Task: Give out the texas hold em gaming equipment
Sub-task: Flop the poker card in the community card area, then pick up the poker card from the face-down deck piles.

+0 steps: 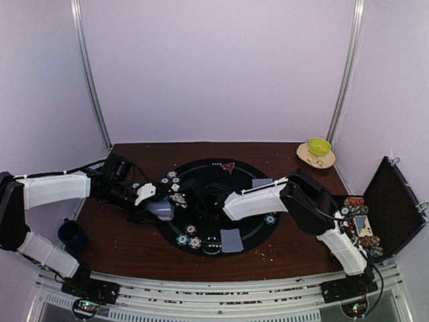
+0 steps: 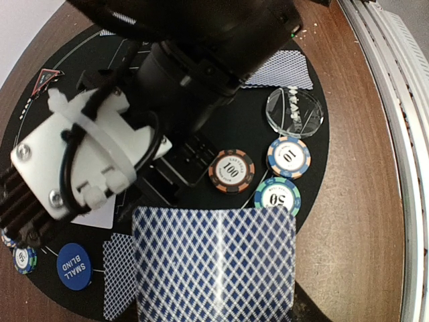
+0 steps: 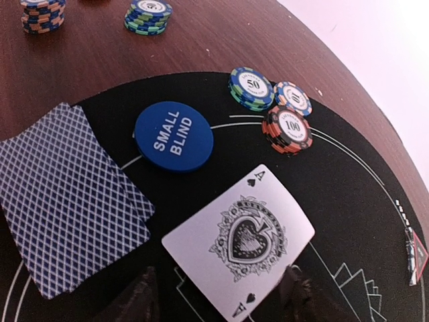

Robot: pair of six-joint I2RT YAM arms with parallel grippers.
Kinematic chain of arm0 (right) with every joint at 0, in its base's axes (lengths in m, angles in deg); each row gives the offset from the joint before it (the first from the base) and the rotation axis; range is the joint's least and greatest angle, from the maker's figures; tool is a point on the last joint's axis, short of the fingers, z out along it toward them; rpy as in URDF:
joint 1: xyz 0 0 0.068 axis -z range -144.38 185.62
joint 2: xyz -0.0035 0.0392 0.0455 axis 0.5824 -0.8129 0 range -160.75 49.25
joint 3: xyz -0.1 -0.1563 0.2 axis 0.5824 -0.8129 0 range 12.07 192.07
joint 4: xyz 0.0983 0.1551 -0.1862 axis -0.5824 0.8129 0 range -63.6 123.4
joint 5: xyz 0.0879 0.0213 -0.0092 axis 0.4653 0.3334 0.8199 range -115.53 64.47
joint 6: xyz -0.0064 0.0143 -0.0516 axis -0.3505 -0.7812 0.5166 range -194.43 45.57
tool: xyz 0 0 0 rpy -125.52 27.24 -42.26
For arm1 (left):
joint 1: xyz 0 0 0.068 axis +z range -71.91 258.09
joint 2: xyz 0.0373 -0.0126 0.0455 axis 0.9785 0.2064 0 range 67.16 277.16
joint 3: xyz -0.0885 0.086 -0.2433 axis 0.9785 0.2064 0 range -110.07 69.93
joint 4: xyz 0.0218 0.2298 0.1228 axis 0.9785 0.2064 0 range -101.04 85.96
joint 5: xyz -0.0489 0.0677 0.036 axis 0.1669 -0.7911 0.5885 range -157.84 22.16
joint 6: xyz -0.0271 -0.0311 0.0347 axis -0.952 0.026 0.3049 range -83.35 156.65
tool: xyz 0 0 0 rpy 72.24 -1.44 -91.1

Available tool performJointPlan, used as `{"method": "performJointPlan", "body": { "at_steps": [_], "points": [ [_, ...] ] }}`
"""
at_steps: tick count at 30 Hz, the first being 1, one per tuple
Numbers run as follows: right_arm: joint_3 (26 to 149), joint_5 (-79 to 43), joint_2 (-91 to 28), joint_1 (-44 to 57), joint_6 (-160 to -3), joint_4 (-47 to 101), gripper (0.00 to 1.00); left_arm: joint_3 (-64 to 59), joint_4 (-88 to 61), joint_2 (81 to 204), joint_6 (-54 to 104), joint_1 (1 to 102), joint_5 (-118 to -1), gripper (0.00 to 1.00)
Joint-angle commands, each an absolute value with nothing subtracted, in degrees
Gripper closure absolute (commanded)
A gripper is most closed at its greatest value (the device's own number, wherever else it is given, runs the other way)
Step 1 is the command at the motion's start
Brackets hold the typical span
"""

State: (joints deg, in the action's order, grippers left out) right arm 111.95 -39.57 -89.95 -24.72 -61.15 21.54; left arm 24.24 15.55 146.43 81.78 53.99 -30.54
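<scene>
— Blue-backed card [image 2: 214, 265], item one: fills the bottom of the left wrist view, raised over the black mat [image 1: 255, 231]. Whether it is one card or a stack, cannot tell.
— Holder?
— Left claw [image 1: 153, 203], clamped on it at the mat's left side. Its fingers are hidden behind the card.
— Item two?
— Ace of spades [image 3: 239, 238], face up on the mat left of its middle. Right claw [image 3: 220, 296] is over it, jaws wide apart, one finger on either side of the card's near end.
— Around the ace?
— Blue disc [image 3: 173, 136] marked SMALL BLIND, just beside it. Two overlapping face-down cards [image 3: 67, 194] sit next to the disc. Chip stacks [image 3: 288, 129] marked 50, 10 and 100 stand at the mat's rim. A red triangle [image 3: 417, 255] lies at the far edge.
— Near edge of the mat?
— Single chips [image 2: 231, 170], 100, 10 and 50, next to a clear disc [image 2: 293, 112]. One further card [image 2: 281, 69] lies face down beyond it.
— Off the mat?
— Brown table [image 1: 134, 258]: green bowl [image 1: 319, 146] at the far right corner, dark mug [image 1: 70, 235] at the left, black case [image 1: 395, 201] at the right with boxed chips [image 1: 355, 201] just beside it.
</scene>
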Motion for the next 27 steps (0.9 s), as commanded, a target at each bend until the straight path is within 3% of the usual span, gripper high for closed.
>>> {"method": "performJointPlan", "body": {
  "at_steps": [1, 4, 8, 16, 27],
  "points": [
    [106.6, -41.2, -82.9, -24.2, -61.9, 21.4, 0.26, 24.5, 14.0, 145.3, 82.5, 53.9, -29.1, 0.53],
    [103.0, -42.8, -79.0, -23.6, -63.0, 20.5, 0.11, 24.5, 14.1, 145.2, 82.5, 53.9, -29.1, 0.53],
    [97.2, -43.8, -73.4, -22.5, -65.4, 18.3, 0.00, 24.6, 14.1, 144.9, 82.5, 53.9, -29.0, 0.53],
    [89.8, -42.2, -64.4, -20.9, -76.1, 14.7, 0.00, 24.5, 14.1, 144.9, 82.3, 53.9, -29.0, 0.53],
    [83.4, -12.7, -59.8, -20.9, -98.1, 0.3, 0.00, 24.6, 14.1, 144.5, 82.2, 53.9, -29.0, 0.53]
  ]
}}
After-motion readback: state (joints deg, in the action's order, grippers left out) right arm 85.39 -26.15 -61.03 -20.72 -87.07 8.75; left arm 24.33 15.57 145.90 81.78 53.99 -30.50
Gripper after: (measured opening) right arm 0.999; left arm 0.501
